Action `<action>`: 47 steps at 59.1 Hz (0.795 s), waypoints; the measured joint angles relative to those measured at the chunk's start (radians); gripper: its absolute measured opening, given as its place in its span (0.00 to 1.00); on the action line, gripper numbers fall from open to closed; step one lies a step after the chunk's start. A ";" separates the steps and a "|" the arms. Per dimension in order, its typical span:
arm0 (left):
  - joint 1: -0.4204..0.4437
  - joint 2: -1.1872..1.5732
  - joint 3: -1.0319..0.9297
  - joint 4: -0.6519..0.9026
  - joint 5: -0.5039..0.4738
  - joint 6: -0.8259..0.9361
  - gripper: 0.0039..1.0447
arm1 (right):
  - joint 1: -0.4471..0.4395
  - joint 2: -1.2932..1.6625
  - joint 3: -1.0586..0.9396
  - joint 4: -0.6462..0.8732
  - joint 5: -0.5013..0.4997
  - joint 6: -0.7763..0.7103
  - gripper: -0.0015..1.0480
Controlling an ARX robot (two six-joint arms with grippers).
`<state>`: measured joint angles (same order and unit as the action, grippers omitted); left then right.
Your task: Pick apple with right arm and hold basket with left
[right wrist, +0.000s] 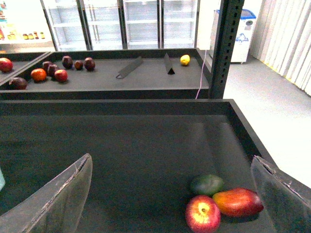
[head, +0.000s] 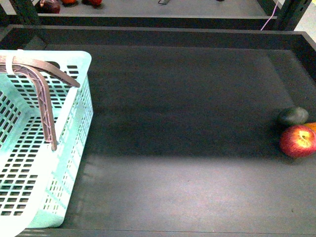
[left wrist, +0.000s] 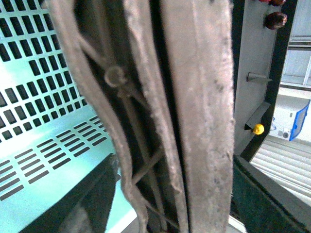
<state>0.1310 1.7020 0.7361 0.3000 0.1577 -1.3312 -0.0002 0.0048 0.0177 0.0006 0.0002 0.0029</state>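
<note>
Clearly, the round red apple with yellow streaks [head: 297,140] is lying at the far right of the dark flat table [head: 173,148], well apart from the large light aqua plastic basket with slotted walls [head: 74,128]; the basket is standing at the far left and the picture edge is cutting off its left and near parts. A dark green rounded fruit [head: 293,116] is sitting just behind the apple; an orange fruit [head: 311,127] is showing only as a sliver at the edge of the front view. The curved brown ribbed handle [head: 45,106] is standing raised over the basket, and its upper end is running out of the picture.

The right gripper [right wrist: 171,160] is hanging above the table with its two grey fingers [right wrist: 58,199] spread wide and nothing between them; the apple is lying below, nearer to the one finger.

The left wrist view is filling with the handle, very close and blurred; I cannot tell how the left gripper is set.
</note>
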 joint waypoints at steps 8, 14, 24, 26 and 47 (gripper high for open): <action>-0.008 0.014 0.014 -0.026 -0.003 0.002 0.36 | 0.000 0.000 0.000 0.000 0.000 0.000 0.92; -0.014 0.016 0.026 -0.026 -0.005 -0.003 0.20 | 0.000 0.000 0.000 0.000 0.000 0.000 0.92; -0.017 0.008 0.026 -0.034 -0.004 -0.018 0.16 | 0.000 0.000 0.000 0.000 0.000 0.000 0.92; -0.018 -0.001 0.026 -0.044 0.000 -0.015 0.16 | 0.000 0.000 0.000 0.000 0.000 0.000 0.92; -0.035 -0.172 0.011 -0.133 0.045 0.071 0.16 | 0.000 0.000 0.000 0.000 0.000 0.000 0.92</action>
<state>0.0956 1.5303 0.7467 0.1673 0.2024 -1.2606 -0.0002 0.0048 0.0177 0.0006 0.0002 0.0029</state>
